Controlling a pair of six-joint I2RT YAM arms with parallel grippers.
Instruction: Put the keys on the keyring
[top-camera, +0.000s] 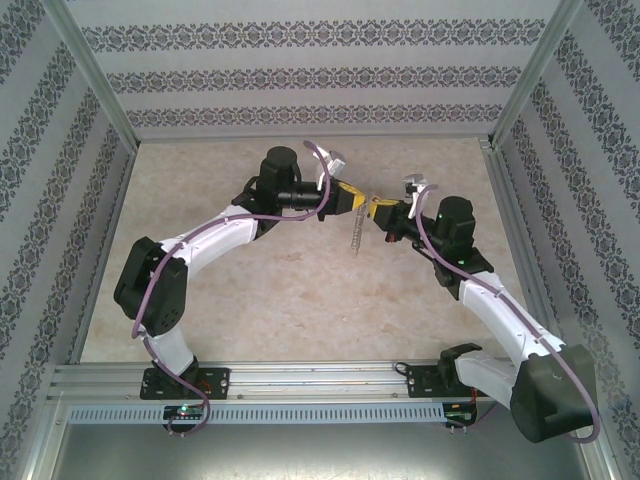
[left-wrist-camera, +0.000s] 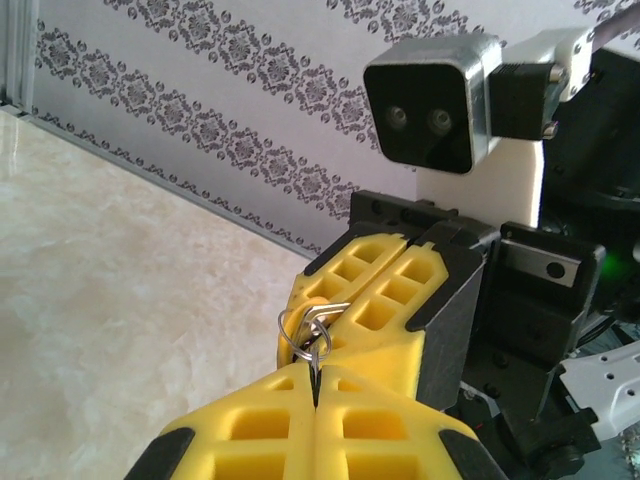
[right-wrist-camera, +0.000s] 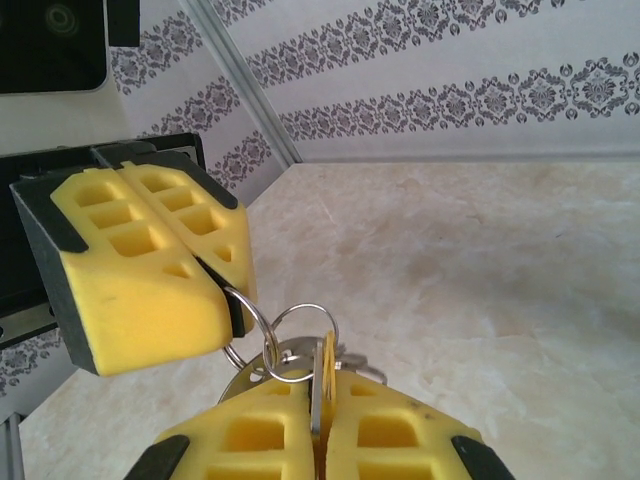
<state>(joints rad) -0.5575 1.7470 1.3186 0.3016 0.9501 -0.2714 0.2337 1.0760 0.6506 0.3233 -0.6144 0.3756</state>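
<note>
- Top view: the left fingers (top-camera: 350, 200) and right fingers (top-camera: 381, 209) meet tip to tip above the worktop (top-camera: 300, 290), both pressed shut. The keyring (top-camera: 357, 238) chain dangles toward 6 o'clock from that meeting point. What each grips is too small to read here.
- Left wrist view: the left fingers (left-wrist-camera: 326, 392), cut off by the bottom edge, clamp a thin dark strip mostly hidden in their seam. A keyring (left-wrist-camera: 284, 338) ring loops out at 11 o'clock, against the right fingers (left-wrist-camera: 340, 300).
- Right wrist view: the right fingers (right-wrist-camera: 336, 410) are closed on the key (right-wrist-camera: 328, 362), seen edge-on as a yellow sliver beside a grey blade. The keyring (right-wrist-camera: 290, 352) rings cluster at 11 o'clock, one of them pinched in the shut left fingers (right-wrist-camera: 225, 275).
</note>
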